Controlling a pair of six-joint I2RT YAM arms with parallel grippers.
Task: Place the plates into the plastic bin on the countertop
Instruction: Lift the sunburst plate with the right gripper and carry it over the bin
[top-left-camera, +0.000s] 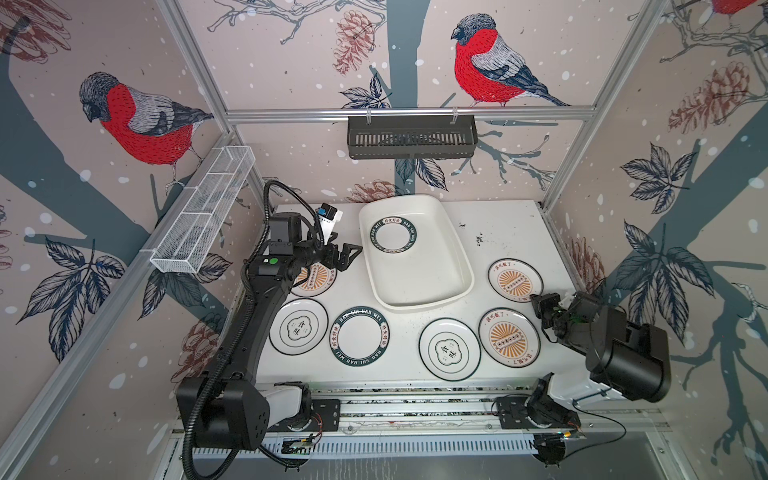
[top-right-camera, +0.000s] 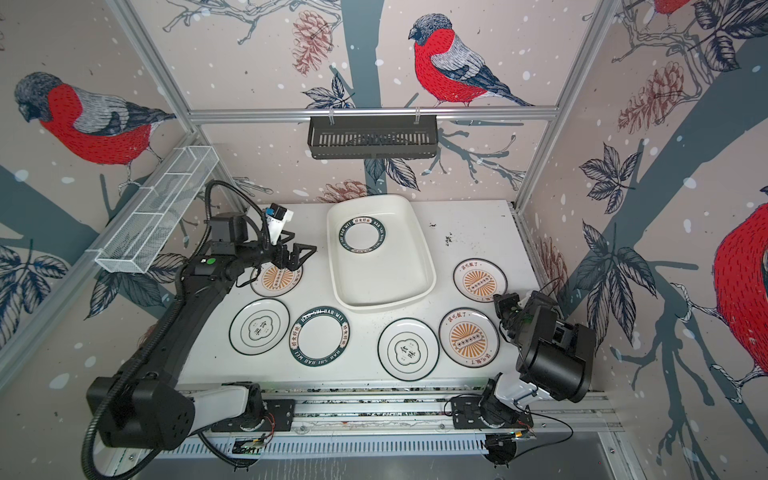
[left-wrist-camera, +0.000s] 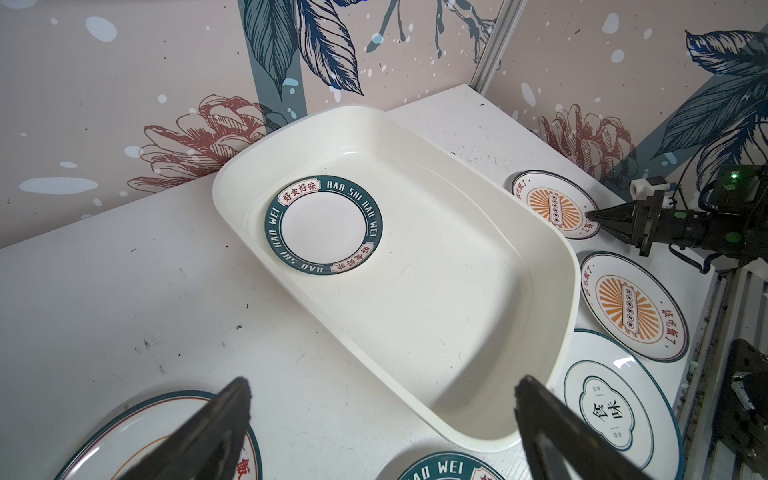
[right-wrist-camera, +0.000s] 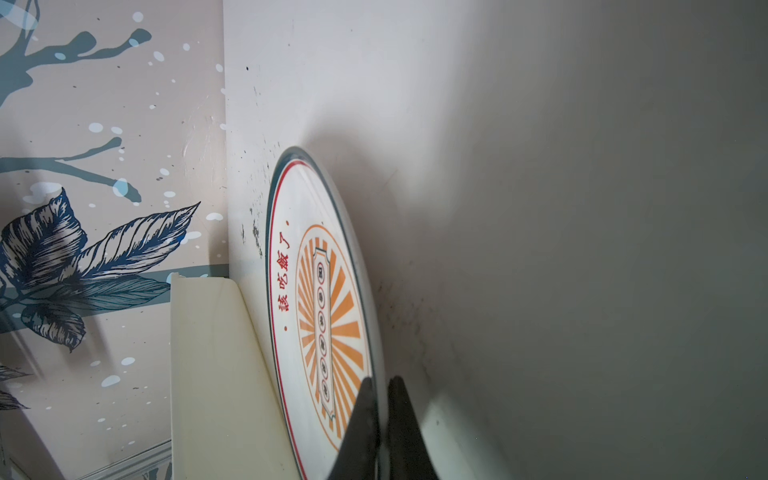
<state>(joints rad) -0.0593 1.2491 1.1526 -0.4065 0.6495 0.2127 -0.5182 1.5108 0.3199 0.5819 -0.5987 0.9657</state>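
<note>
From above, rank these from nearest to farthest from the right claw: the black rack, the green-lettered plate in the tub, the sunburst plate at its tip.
1. sunburst plate, far right, rim pinched in the right gripper.
2. green-lettered plate, inside the plastic bin, mid-table.
3. black rack, on the back wall.

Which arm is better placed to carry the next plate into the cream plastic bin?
Right. The right claw is shut on the rim of the round white plate with the orange sunburst centre beside the cream rectangular plastic bin. The left claw hangs open and empty above another sunburst plate.
</note>
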